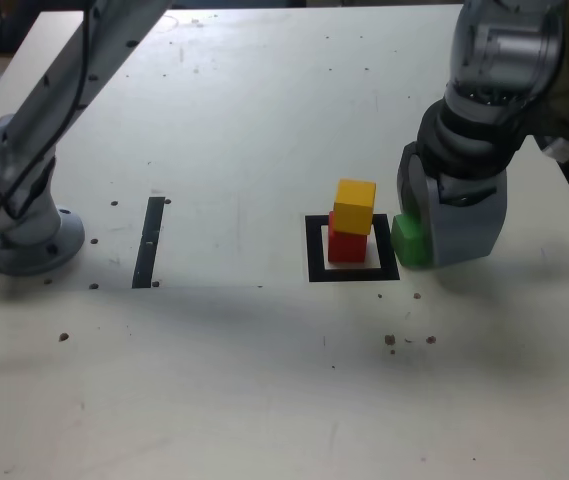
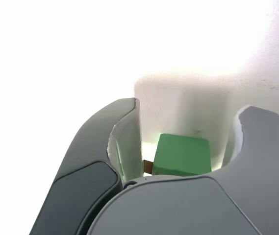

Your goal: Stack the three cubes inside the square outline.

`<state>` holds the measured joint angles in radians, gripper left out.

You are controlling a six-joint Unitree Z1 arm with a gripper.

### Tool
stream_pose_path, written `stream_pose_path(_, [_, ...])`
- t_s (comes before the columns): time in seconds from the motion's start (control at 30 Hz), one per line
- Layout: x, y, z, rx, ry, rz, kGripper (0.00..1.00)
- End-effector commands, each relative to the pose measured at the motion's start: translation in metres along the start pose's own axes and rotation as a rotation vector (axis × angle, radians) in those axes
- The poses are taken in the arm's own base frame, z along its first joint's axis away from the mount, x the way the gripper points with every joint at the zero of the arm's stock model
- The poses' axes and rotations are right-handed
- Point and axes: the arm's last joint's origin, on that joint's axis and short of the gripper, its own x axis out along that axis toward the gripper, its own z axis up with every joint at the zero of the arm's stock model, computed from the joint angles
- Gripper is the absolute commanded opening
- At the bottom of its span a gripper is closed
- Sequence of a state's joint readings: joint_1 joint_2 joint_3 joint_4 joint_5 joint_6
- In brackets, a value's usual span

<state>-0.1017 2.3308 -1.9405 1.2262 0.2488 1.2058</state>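
At the near side of the desk (image 1: 214, 400): you have a pale surface with scattered dark specks (image 1: 390, 340).
Square outline (image 1: 319, 274): thick and black, lying flat on the desk in front of you, between the black strip and your hand (image 2: 192, 104).
Red cube (image 1: 348, 248): inside that outline, low on its white centre, with the yellow one on top of it.
Yellow cube (image 1: 354, 205): stacked on the red; your pair stands upright.
Green cube (image 2: 182, 154): just beside the outline, toward the exterior view's right, between your two fingers (the wrist view gives you the better look). You can't tell whether it touches the desk.
Hand: partly open; you can see a gap on each side of the green cube, so you aren't gripping it.
Black strip (image 1: 150, 242): thin and straight, well apart from your cubes, toward the exterior view's left.
Arm base (image 1: 34, 240): beyond the strip, at the exterior view's left edge.
Arm link (image 1: 94, 80): slanting up from the base and out of your exterior view at the top.
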Motion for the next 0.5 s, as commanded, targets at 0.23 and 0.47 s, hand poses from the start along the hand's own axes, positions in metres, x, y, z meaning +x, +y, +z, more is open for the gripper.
stream_pose_path(0.23, [0.000, 0.000, 0.002, 0.000, -0.004, 0.003, 0.33])
stream_pose_path(0.47, [-0.025, -0.001, -0.006, -0.016, -0.015, 0.061, 0.33])
